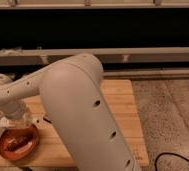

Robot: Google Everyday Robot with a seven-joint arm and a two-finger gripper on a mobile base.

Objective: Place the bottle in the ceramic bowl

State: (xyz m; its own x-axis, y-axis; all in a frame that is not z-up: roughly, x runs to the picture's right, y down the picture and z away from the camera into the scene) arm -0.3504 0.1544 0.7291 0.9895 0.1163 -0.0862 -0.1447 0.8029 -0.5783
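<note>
The orange-red ceramic bowl (3,148) sits at the front left corner of the wooden table (120,107). An elongated brown piece (16,144) lies inside it. My gripper (14,120) hangs at the end of the white arm (83,115), just above the bowl's far rim. It is shut on the small pale bottle (8,121), which is held right over that rim. The arm leaves most of the gripper in view.
A small dark-brown block (46,120) lies on the table just right of the bowl. The table's right edge meets a speckled floor (173,120). A black cable (180,161) lies at the lower right. A dark shelf with grey rails (138,52) runs behind.
</note>
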